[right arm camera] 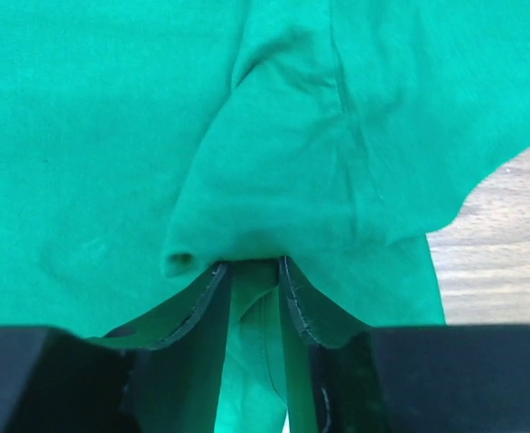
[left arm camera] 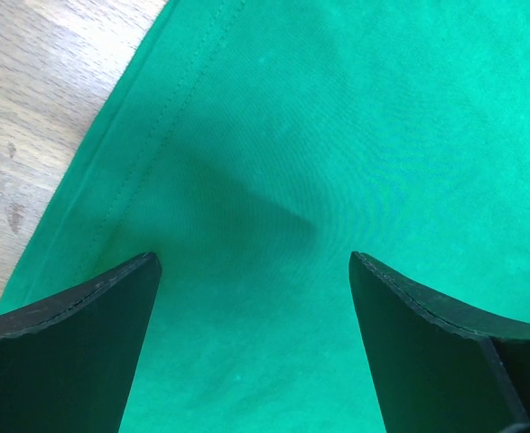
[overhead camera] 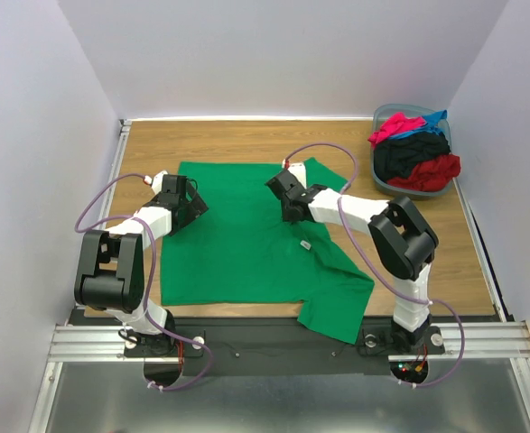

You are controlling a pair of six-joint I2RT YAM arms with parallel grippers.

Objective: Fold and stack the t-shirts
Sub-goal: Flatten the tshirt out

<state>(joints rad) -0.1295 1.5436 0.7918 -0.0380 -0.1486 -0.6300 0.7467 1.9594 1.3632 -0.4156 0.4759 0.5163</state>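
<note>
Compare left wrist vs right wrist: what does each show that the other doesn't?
Left wrist only: left gripper open over flat shirt, with a stitched hem running along the cloth's edge. Right wrist only: right gripper closing on a raised fold of the shirt, cloth bunched just ahead of it. Both: green shirt filling most of the view, and a strip of wood table at one side.

The green t-shirt (overhead camera: 246, 244) is soft, matt knit cloth with stitched hems. The worktop (overhead camera: 228, 140) is smooth wood grain with a faint sheen. At two o'clock, the bin (overhead camera: 381, 117) looks like smooth grey-blue plastic. The left gripper (left arm camera: 254, 262) has matt black fingers (left arm camera: 75, 352). At six o'clock, the rail (overhead camera: 93, 338) is ribbed metal.
</note>
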